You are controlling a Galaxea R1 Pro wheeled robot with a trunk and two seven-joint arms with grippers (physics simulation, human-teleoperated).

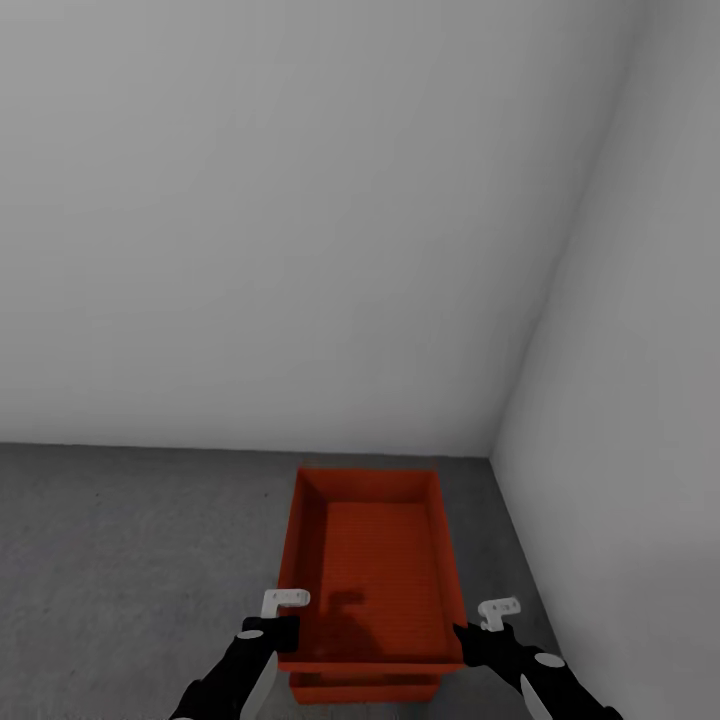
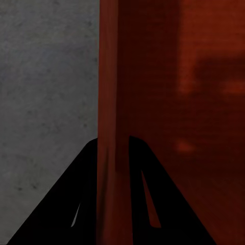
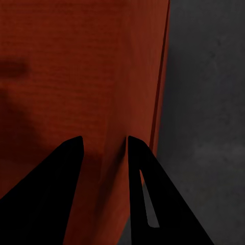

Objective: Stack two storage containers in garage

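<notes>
The top container (image 1: 375,570) sits on the bottom container (image 1: 365,688) on the grey floor (image 1: 130,560), near the far right corner. The left hand (image 1: 283,612) and right hand (image 1: 487,622) each pinch a side wall. Stacking looks finished; next, both hands should let go.

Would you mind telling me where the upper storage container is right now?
In the head view, the upper container sits low and centre on the lower container, near the grey corner, between the left tool and right tool.

Soft even light, flat simulator render, faint shadows inside the upper container (image 1: 375,570), slightly blurry textures
</notes>
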